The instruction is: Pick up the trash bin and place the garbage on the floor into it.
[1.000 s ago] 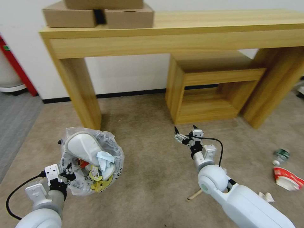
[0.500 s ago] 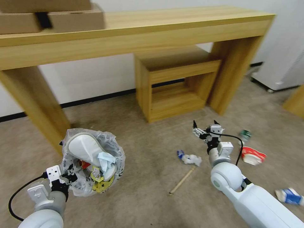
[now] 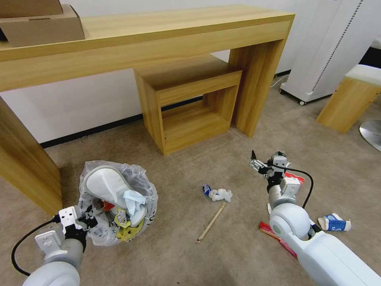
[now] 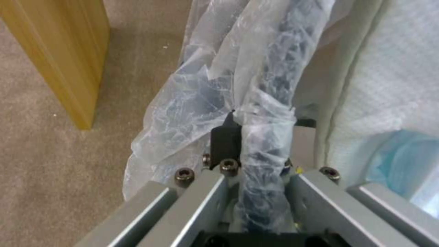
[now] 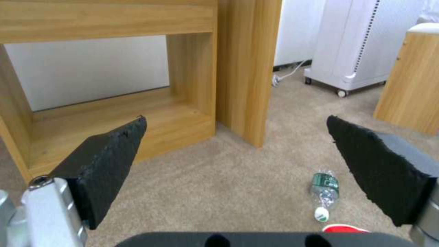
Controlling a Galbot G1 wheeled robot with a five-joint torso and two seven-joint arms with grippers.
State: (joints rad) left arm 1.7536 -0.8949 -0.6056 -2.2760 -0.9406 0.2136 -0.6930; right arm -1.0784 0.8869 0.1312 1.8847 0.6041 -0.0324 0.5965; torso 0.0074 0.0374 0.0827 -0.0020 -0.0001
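The trash bin [image 3: 147,198], lined with a crinkly bag, hangs above the floor [image 3: 186,254] at the lower left, holding a white slipper [image 3: 104,183] and wrappers. My left gripper [image 3: 85,217] is shut on its bag-covered rim [image 4: 265,103]. My right gripper [image 3: 265,157] is held open over the carpet, and nothing is between its fingers [image 5: 109,154]. Garbage on the floor: crumpled paper [image 3: 219,194], a wooden stick [image 3: 210,223], a blue-white carton [image 3: 334,223], a red wrapper [image 3: 268,230], a red-white bowl [image 3: 294,177] partly hidden behind the right wrist, and a green-label bottle [image 5: 325,190].
A long wooden desk [image 3: 158,35] with a cardboard box [image 3: 39,24] spans the back. An open wooden cube [image 3: 186,107] sits under it. A white wheeled unit [image 3: 325,47] and a wooden stool [image 3: 349,99] stand at the right. Open carpet lies between the bin and the litter.
The camera has swung to the right, so the desk and cube shifted left. The white unit, stool, carton and red wrapper came into view. The left arm keeps its pose; the right has moved sideways and slightly up.
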